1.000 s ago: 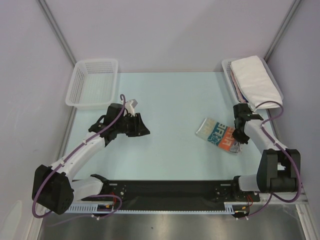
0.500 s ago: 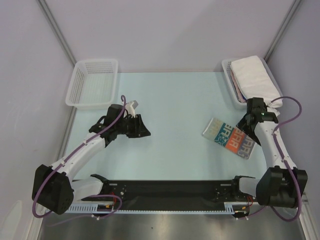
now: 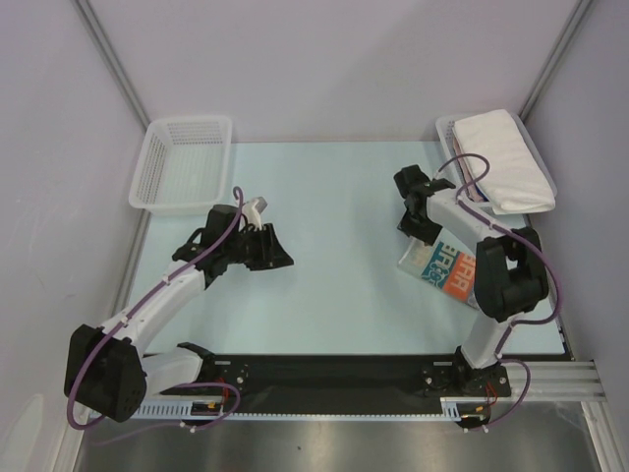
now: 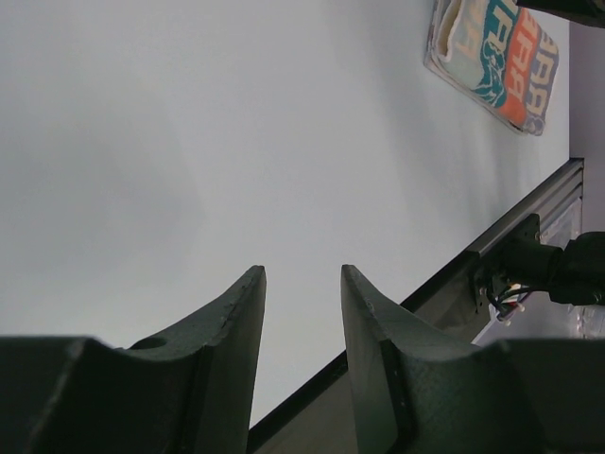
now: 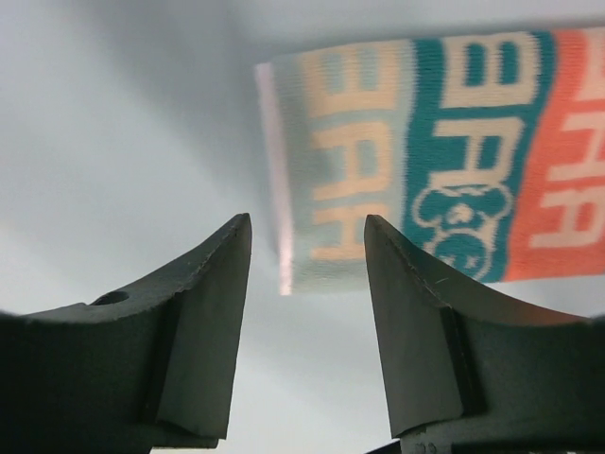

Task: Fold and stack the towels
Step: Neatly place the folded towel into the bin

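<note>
Left fingers [image 4: 236, 322]: spread a little, nothing between them, low over bare desk [image 3: 334, 197] at centre left of the top view [image 3: 275, 254].
Right fingers [image 5: 208, 312]: spread wide and empty, right of centre in the top view [image 3: 413, 224], just beside the upper-left end of the lettered towel.
Lettered towel [image 3: 450, 273]: folded flat on the desk at lower right of the top view, orange, teal and cream bands up; its pale end shows beyond the right fingertips [image 5: 454, 151].
White towel [image 3: 501, 157]: folded, on top of the right basket [image 3: 444, 133] in the upper right corner.
Left basket [image 3: 182, 162]: white mesh, upper left.
</note>
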{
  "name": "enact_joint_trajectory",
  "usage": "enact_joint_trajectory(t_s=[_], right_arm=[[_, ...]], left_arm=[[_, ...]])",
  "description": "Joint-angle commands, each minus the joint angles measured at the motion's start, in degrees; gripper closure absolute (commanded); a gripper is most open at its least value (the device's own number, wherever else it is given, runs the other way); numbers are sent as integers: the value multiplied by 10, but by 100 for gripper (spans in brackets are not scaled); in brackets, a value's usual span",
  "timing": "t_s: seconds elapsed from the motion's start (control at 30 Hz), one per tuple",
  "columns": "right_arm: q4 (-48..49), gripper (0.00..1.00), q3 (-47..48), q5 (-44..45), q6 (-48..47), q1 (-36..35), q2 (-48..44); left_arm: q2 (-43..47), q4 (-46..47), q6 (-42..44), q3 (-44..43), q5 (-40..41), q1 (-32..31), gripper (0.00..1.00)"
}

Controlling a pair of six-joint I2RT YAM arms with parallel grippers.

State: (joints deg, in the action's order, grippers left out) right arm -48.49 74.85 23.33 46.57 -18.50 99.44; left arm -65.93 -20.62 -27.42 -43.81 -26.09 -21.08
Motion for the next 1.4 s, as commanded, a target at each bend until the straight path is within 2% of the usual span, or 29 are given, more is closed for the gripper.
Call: enact_joint_trajectory(t_s=[0.0, 0.3, 0.73, 1.07, 1.37], right_arm=[[-3, 44, 50, 25, 32, -18, 30], [-12, 48, 44, 29, 41, -21, 66], [-20, 47, 14, 29, 46, -29, 81], [18, 47, -12, 12, 44, -38, 109], [53, 60, -104, 8, 49, -42, 66]], left_arm=[[12, 25, 0, 4, -21, 9, 56], [8, 33, -4, 9, -35, 11, 57], [9, 35, -6, 14, -38, 12, 56], [8, 37, -8, 16, -43, 13, 56], [5, 41, -10, 18, -48, 13, 56]])
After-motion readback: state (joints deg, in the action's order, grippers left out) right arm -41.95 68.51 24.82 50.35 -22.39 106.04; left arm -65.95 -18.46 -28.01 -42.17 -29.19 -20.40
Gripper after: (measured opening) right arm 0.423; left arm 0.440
